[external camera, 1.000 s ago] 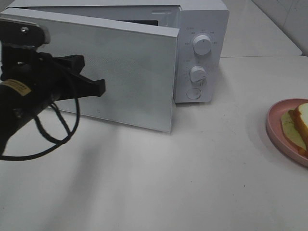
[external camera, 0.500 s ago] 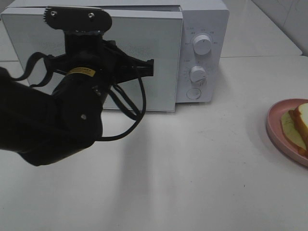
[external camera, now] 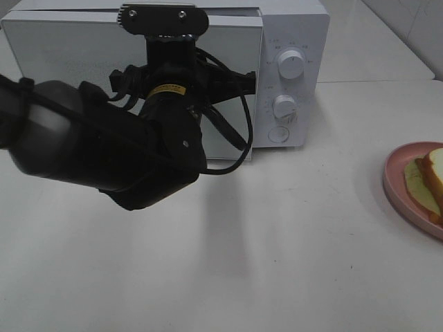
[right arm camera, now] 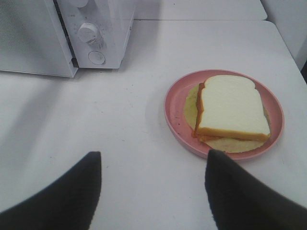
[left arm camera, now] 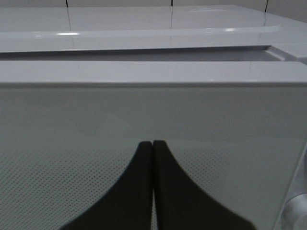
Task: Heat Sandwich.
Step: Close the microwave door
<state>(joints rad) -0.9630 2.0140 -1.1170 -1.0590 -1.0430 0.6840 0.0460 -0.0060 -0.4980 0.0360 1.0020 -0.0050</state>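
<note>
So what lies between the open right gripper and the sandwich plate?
Only bare white table: the right wrist view shows nothing between the right gripper and the pink plate holding the sandwich.

A boxy white microwave [external camera: 291,41] with white round knobs [external camera: 290,64] is showing a pale grey door panel [left arm camera: 144,129] covered in a fine dotted mesh pattern right in front of the black left gripper [left arm camera: 152,146]. Just ahead of the black right gripper [right arm camera: 152,160], a round pink plate [right arm camera: 175,103] is carrying a square white-bread sandwich [right arm camera: 230,108] with tan-brown crust and pale yellow-green filling. Beneath both, the flat tabletop [right arm camera: 120,120] is looking off-white.
</note>
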